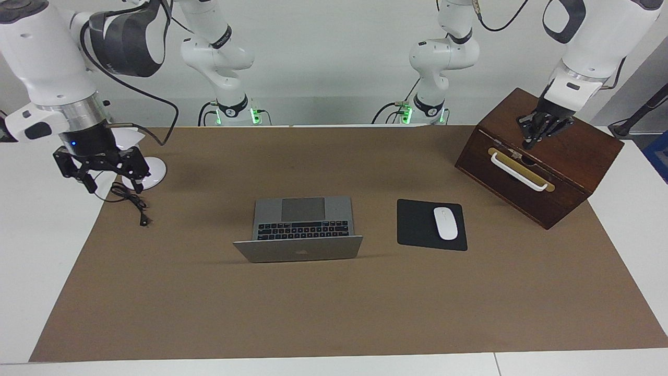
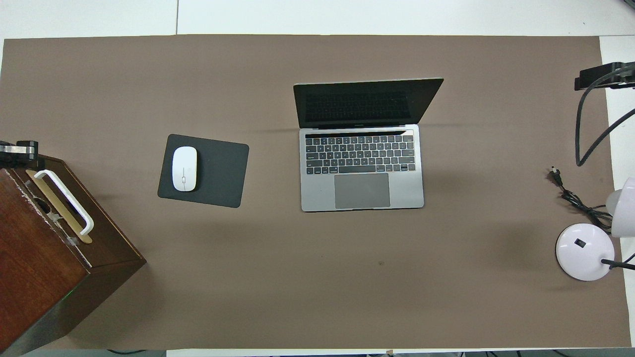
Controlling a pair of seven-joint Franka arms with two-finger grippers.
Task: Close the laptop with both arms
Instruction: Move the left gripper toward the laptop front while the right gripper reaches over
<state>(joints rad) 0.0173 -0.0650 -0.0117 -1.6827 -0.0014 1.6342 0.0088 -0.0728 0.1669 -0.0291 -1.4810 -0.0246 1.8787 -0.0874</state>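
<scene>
The silver-grey laptop [image 1: 302, 222] stands open in the middle of the brown mat, keyboard and trackpad toward the robots; the overhead view shows its dark screen [image 2: 364, 101]. My right gripper [image 1: 112, 180] hangs open and empty in the air over the mat's edge at the right arm's end, above a black cable, well apart from the laptop; it shows in the overhead view [image 2: 603, 79]. My left gripper [image 1: 537, 133] is over the top of the wooden box at the left arm's end, also well apart from the laptop; only its tip shows in the overhead view [image 2: 17, 151].
A black mouse pad [image 1: 417, 224] with a white mouse [image 1: 445, 223] lies beside the laptop toward the left arm's end. A dark wooden box [image 1: 543, 162] with a white handle stands there too. A white lamp base [image 2: 583, 250] and black cable [image 2: 575, 201] lie at the right arm's end.
</scene>
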